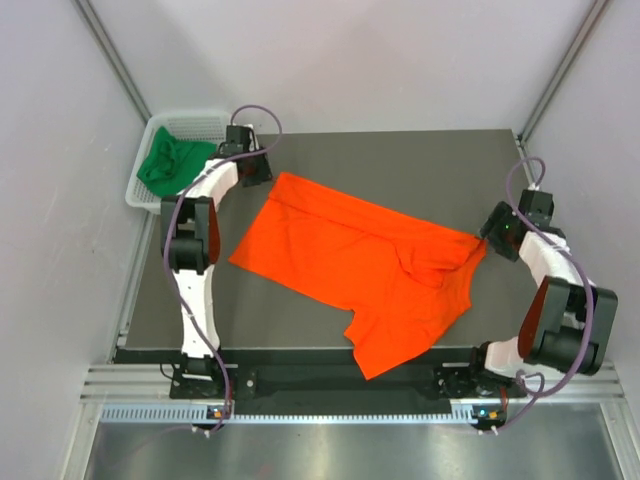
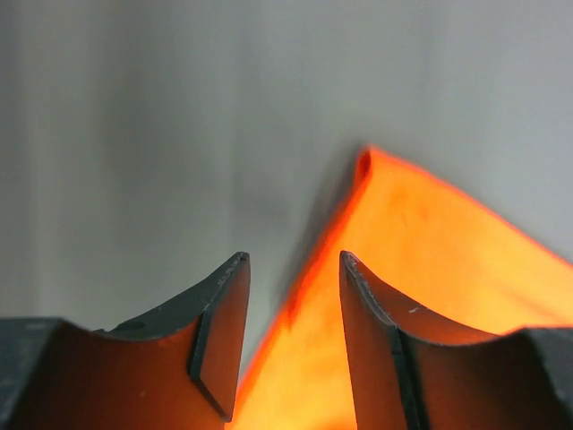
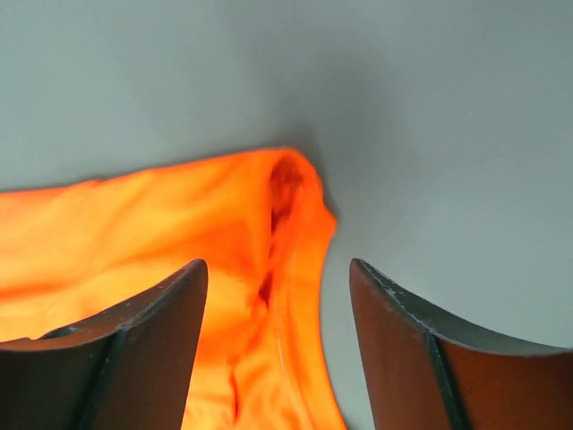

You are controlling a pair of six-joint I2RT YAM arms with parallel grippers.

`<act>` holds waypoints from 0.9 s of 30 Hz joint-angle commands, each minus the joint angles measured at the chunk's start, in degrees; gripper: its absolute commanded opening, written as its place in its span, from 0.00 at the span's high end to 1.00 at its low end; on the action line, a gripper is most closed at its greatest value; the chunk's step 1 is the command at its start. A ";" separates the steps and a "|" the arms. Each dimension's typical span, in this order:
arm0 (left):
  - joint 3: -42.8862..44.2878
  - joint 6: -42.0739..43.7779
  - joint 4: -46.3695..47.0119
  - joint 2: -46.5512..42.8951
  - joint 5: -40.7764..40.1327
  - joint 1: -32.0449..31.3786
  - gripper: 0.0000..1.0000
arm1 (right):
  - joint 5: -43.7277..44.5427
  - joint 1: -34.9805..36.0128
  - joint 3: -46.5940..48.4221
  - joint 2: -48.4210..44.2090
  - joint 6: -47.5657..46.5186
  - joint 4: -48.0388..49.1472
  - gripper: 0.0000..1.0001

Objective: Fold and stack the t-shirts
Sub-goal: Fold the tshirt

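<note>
Hovering at corners of the orange t-shirt [image 1: 350, 255], the left gripper [image 2: 291, 262] and right gripper [image 3: 277, 265] are both sitting spread open.

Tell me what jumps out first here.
The bright orange t-shirt lies spread at a slant across the middle of the dark table. The dark green t-shirt sits bunched in the white mesh basket at the far left corner. The left pincer stands open at the orange shirt's far left corner, the right pincer open at its right end.
</note>
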 commanded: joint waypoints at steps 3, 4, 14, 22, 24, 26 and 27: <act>-12.56 -6.70 3.94 -19.92 -3.90 -4.45 0.51 | 0.97 2.38 -0.27 -11.69 -1.26 -9.69 0.34; -16.33 -7.50 4.74 -21.43 -3.02 -6.37 0.51 | -0.01 3.17 -2.11 -14.58 -0.91 -10.65 0.35; -36.39 -17.34 18.09 -32.78 12.01 -27.02 0.59 | -9.77 15.30 -20.05 -22.88 9.47 -0.39 0.78; -42.29 -21.30 23.80 -33.58 13.51 -37.67 0.60 | -10.13 15.31 -23.83 -18.21 10.43 5.68 0.71; -42.29 -21.57 24.00 -32.96 14.92 -38.29 0.60 | -9.51 15.31 -23.84 -18.39 10.52 5.69 0.71; -42.12 -21.40 23.29 -32.70 15.36 -38.47 0.61 | -9.07 15.31 -23.57 -19.52 10.78 5.07 0.73; -42.12 -20.96 23.20 -32.70 15.28 -38.47 0.61 | -8.29 15.31 -23.40 -20.14 11.05 4.46 0.73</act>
